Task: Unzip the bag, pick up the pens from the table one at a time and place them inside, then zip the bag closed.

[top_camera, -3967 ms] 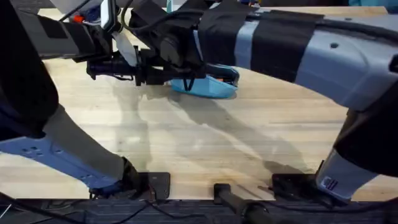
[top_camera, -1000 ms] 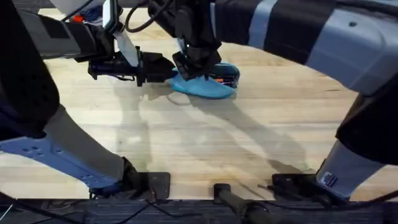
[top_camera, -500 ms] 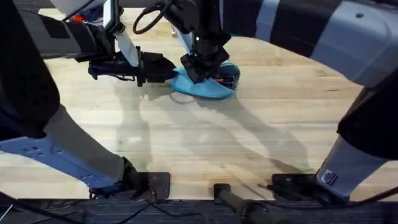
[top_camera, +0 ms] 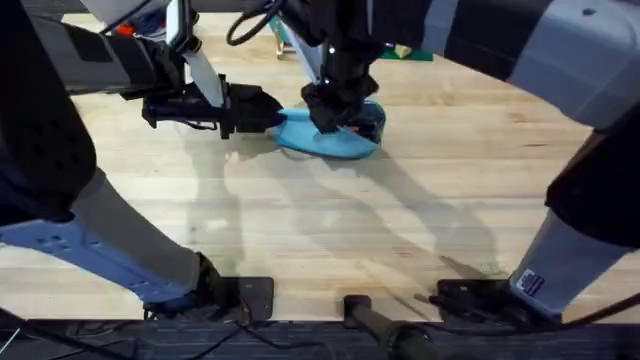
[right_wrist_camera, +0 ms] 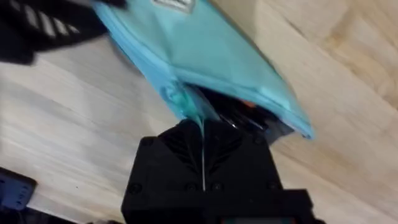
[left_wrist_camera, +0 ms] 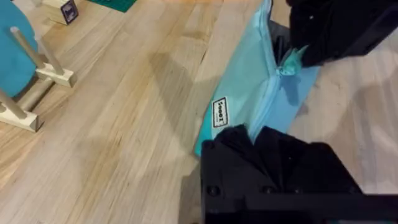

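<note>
Spreading across the overhead view, the table [top_camera: 330, 230] is a light wood plank top with plain grain, and we see both arms reaching over its far half. The bag [top_camera: 330, 137], a turquoise fabric pencil pouch, lies on the table at the far middle, between the 2 grippers.

We see the left gripper [top_camera: 268, 113] reaching in from the left at the bag's left end, its black fingers clenched on the fabric there. In the left wrist view the bag [left_wrist_camera: 249, 93] runs away from those fingers [left_wrist_camera: 249, 146], which pinch its near end just beside a small white label [left_wrist_camera: 219, 112].

The right gripper [top_camera: 335, 112] comes down from above onto the middle of the bag. In the right wrist view its 2 fingers [right_wrist_camera: 230, 162] are pressed together with only a thin seam between them, grasping the zipper pull [right_wrist_camera: 186, 106], a small turquoise tab at the edge of the bag [right_wrist_camera: 205, 56]. From the left wrist camera we see that same pull [left_wrist_camera: 290, 62] held under the right gripper [left_wrist_camera: 329, 31].

Beyond the pull the zipper stands open, and dark pens [right_wrist_camera: 249, 118] with a touch of orange lie inside the gap. In the overhead view that dark opening [top_camera: 366, 126] sits at the bag's right end.

A round teal disc on a wooden stand [left_wrist_camera: 18, 68] rests on the table well apart from the bag.
</note>
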